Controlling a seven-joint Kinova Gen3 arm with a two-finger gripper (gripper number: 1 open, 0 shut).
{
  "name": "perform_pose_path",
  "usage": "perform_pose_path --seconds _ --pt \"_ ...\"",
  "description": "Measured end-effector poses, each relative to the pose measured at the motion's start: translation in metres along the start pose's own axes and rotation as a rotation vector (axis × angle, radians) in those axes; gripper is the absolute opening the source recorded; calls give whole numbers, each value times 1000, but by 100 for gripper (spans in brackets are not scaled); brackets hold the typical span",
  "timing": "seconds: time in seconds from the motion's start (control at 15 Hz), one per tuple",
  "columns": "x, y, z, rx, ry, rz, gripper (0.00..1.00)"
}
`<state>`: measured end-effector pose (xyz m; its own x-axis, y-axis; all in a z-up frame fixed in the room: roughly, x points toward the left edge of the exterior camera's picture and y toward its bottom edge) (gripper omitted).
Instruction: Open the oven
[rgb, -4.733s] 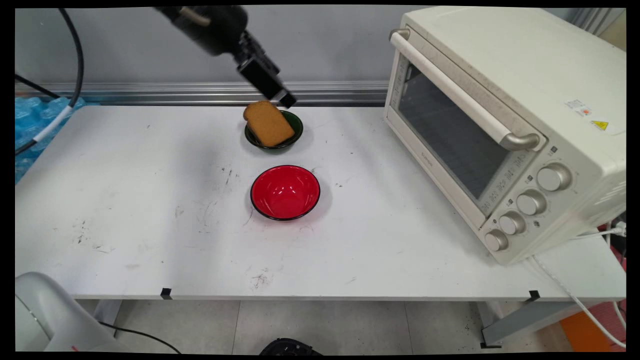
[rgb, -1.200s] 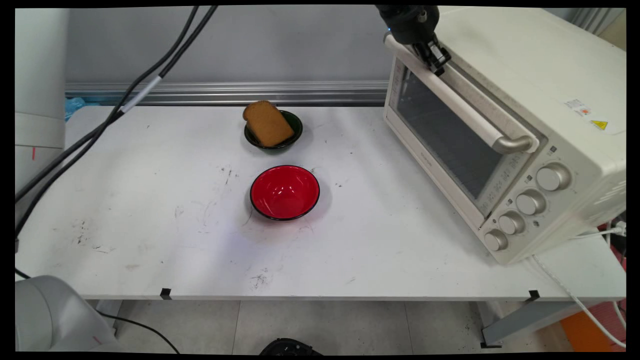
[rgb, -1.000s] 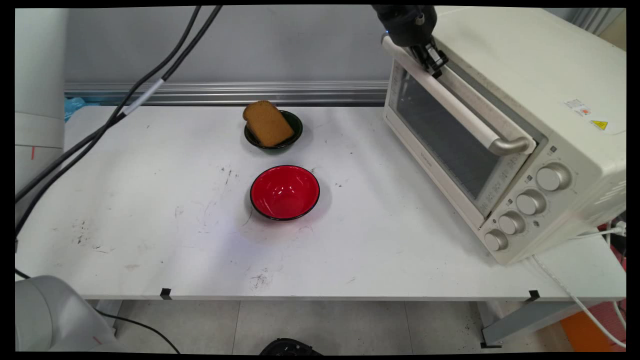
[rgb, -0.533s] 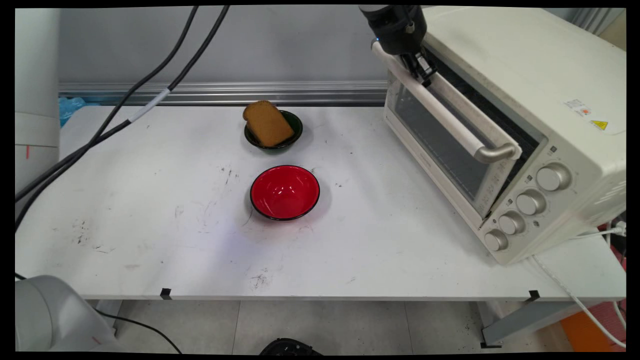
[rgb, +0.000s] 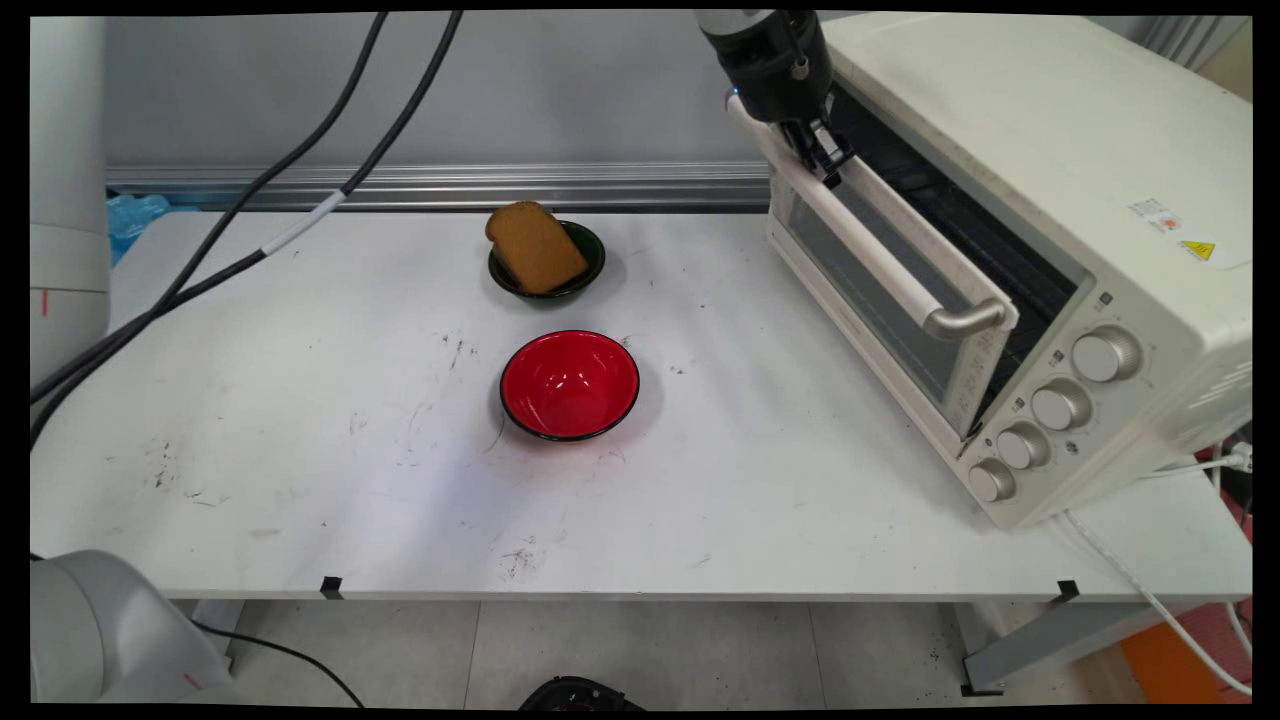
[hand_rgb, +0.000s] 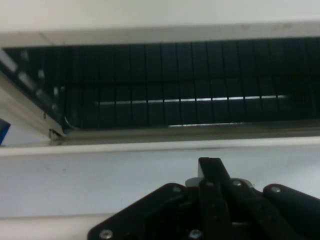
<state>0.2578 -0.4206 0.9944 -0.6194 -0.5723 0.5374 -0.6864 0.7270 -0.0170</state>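
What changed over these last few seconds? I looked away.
The gripper left the bread in its green bowl, crossed to the oven's door handle and pulled the oven door partly open. Bread, green bowl and red bowl stayed put.

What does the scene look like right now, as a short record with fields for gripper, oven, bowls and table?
gripper: gripper at the far end of the oven door handle; whether its fingers grip the bar cannot be told
oven: oven at the table's right, door partly open, dark rack inside
bowls: red bowl empty, mid-table; green bowl behind it holds the bread, leaning on the rim
table: white table, scuffed
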Motion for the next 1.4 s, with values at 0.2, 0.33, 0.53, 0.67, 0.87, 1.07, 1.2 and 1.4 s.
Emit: perform_pose_path --seconds 0.2,0.33,0.53,0.67,0.87,1.07,1.2,1.4 --pt "-4 0 2 -2 -7 -2 0" --pt "-7 -1 4 -3 -10 -4 0" --pt "-14 -3 7 -3 -14 -10 0" --pt "-19 -4 9 -3 -16 -14 0" --pt "-27 -4 13 -3 -16 -23 0" --pt "-36 -5 15 -5 -11 -39 0" --pt "-42 -4 17 -5 -8 -52 0" --pt "-50 -4 20 -7 -4 -63 0"
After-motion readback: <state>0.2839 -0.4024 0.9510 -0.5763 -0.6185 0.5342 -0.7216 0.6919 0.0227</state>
